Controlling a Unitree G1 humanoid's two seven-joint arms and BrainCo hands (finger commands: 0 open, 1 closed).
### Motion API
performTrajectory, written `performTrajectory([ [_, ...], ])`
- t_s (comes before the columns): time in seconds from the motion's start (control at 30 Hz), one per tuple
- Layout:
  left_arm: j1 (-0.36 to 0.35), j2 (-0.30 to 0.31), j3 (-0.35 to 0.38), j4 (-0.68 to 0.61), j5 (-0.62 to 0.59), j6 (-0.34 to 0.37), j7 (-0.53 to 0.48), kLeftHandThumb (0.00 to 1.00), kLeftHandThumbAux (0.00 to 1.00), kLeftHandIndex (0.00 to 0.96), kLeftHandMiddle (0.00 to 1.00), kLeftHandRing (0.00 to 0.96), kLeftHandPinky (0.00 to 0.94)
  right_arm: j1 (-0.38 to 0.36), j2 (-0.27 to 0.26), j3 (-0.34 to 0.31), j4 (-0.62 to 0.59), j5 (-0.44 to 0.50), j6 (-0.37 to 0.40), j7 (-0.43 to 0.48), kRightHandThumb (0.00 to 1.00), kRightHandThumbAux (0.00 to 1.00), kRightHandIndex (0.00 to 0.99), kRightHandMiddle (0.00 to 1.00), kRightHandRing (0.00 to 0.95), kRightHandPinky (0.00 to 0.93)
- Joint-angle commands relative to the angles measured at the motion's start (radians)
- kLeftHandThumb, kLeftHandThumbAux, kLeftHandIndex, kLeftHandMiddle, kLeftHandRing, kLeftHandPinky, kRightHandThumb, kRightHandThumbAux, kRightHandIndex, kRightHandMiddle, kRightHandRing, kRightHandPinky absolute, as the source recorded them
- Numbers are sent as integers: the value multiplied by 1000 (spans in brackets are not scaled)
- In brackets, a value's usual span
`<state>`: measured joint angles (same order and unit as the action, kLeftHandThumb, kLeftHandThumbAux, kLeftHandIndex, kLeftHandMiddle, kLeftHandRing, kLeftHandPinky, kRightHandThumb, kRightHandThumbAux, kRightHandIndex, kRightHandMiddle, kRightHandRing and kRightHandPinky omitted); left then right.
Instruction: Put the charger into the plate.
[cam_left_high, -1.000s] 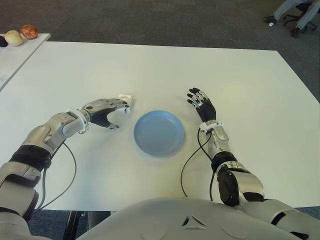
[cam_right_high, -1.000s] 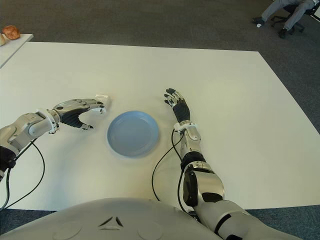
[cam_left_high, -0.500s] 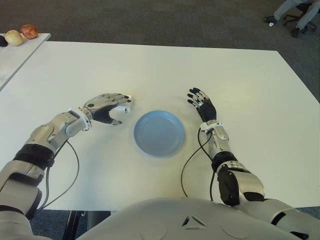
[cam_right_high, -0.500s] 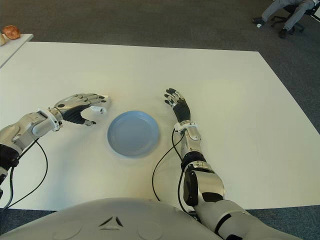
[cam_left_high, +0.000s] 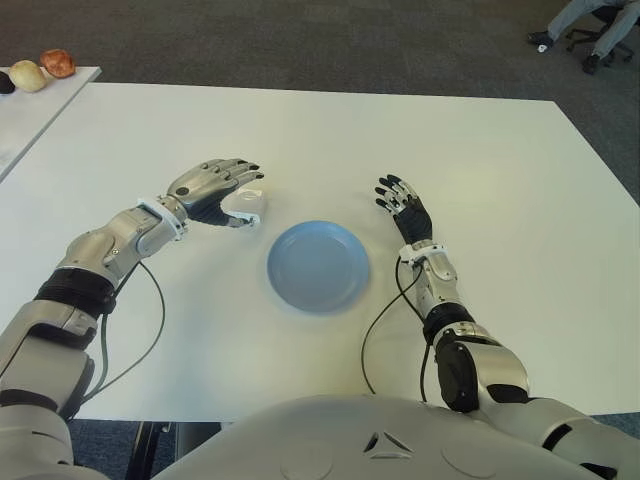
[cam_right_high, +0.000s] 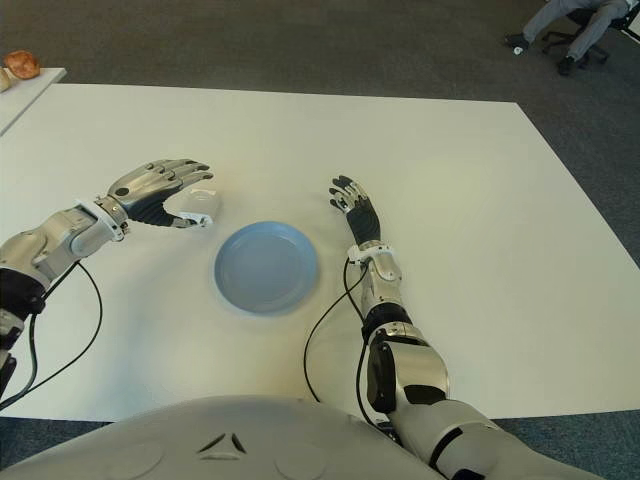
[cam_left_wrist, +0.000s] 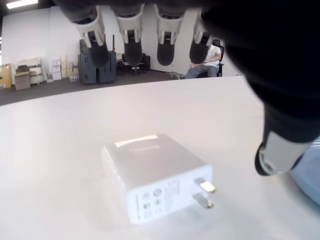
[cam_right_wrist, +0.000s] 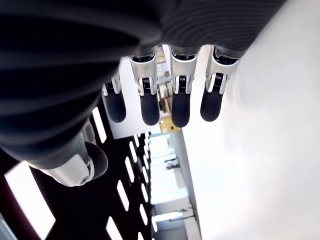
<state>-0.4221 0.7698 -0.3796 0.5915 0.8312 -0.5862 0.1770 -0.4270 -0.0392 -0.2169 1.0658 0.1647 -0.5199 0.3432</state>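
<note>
The white charger (cam_left_wrist: 156, 175) lies flat on the white table (cam_left_high: 480, 160), its two metal prongs pointing toward the plate. My left hand (cam_left_high: 226, 190) hovers over it with fingers spread above and the thumb beside it, not touching, so the hand is open. In the eye views the charger (cam_left_high: 247, 204) shows just under those fingers, a little left of the blue plate (cam_left_high: 318, 266), which holds nothing. My right hand (cam_left_high: 402, 207) shows to the right of the plate, fingers relaxed and open.
A second table (cam_left_high: 30, 110) at the far left carries round fruit-like items (cam_left_high: 42, 68). A seated person (cam_left_high: 592, 18) is on the carpet at the far right. Cables (cam_left_high: 140, 330) trail from both wrists toward the table's near edge.
My left hand has moved forward and right, from beside the charger to above it, with the fingers opening out over it. The right hand and the plate have not moved.
</note>
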Motion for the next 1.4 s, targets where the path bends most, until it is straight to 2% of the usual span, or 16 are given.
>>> performTrajectory([
  [0.03,-51,-21,-35,84,37,-20,45,236,534,0,0,0,55,74,2,11,49,-21,27,-27,235,605,143,171,156,191],
  [0.27,-143,-59,-90,262,63,-59,115,270,457,0,0,0,91,78,7,13,52,-16,24,-28,246,608,144,167,152,191],
  [0.43,-222,-92,-132,430,66,-93,139,284,352,0,0,0,87,80,12,8,55,-7,21,-22,248,613,140,170,161,208],
  [0.67,-253,-90,-175,483,76,-117,157,295,244,0,0,0,38,84,14,4,53,0,12,-14,251,624,136,170,167,216],
  [0.97,-272,-93,-219,514,78,-110,144,316,182,0,0,0,26,91,16,3,41,-1,6,-10,242,626,128,159,161,210],
  [1.4,-296,-114,-283,575,89,-103,117,330,207,0,0,0,0,91,10,2,36,0,15,-2,238,618,126,157,155,204],
])
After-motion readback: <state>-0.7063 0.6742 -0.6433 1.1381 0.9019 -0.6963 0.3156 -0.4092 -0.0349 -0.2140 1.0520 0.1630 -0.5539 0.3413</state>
